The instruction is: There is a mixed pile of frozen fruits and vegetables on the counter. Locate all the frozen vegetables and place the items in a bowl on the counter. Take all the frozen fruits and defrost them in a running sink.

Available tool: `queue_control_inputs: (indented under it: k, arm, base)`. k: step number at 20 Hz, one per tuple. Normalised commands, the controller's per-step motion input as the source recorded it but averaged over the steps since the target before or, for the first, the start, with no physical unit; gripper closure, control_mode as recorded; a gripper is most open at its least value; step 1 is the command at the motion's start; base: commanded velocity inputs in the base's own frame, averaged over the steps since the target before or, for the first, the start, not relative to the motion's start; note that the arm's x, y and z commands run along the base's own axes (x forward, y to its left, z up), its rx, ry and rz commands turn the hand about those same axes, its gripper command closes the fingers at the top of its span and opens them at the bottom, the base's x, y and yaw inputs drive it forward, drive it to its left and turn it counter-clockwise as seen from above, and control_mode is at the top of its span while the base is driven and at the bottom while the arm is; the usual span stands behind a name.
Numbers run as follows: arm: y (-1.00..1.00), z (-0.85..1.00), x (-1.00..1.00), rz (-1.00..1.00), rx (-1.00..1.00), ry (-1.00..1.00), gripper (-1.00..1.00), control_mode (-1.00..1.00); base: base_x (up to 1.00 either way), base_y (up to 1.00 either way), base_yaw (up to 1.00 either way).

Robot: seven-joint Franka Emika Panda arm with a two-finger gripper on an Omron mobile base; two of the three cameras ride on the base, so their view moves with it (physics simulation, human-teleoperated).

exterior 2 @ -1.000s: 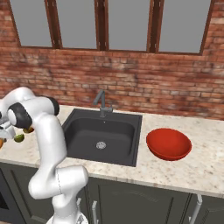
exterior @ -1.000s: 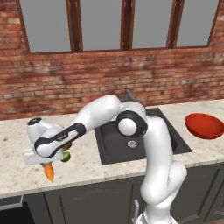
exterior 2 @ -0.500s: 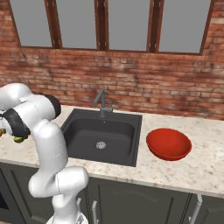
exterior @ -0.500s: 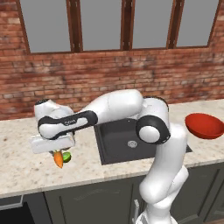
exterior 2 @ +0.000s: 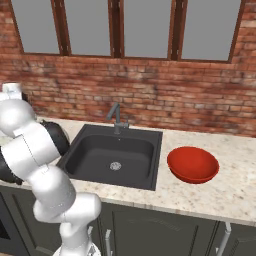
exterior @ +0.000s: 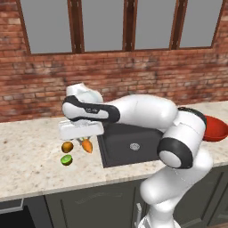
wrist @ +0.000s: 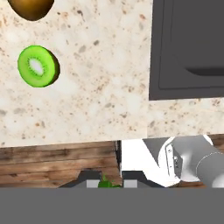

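Orange carrot [exterior: 87, 145] hung tip-down, clenched in the pincer [exterior: 83, 140] by its green top, above the tabletop [exterior: 31, 164] left of the sink [exterior: 133, 147]. We judged the red bowl [exterior 2: 193, 165] lay well to the right, beyond the sink.

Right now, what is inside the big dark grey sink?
The dark grey sink holds just its round metal drain; no produce. Its back edge is covered by the white arm.

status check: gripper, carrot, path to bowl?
Gripper shut on carrot, lifted off counter. Orange-brown ball and green piece lie on counter. Red bowl beyond sink.
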Motion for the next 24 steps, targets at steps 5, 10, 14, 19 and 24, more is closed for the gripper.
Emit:
queue_control_inputs:
  k: [5,10,14,19,24]
  arm:
    - [-1.00,0.36,0.00,0.00,0.00,0.11,1.00,-1.00]
    - [-1.00,0.10,-0.01,0.00,0.01,0.06,1.00,-1.00]
    - [-1.00,0.00,-0.11,0.00,0.05,0.00,1.00,-1.00]
    - [-1.00,0.00,-0.31,0.00,0.01,0.00,1.00,-1.00]
    - [-1.00,0.00,-0.13,0.00,0.00,0.00,1.00,-1.00]
  base:
    - [0.00,0.00,0.00]
    - [0.00,0.00,0.00]
    - [0.00,0.00,0.00]
    - [0.00,0.00,0.00]
    - [0.00,0.00,0.00]
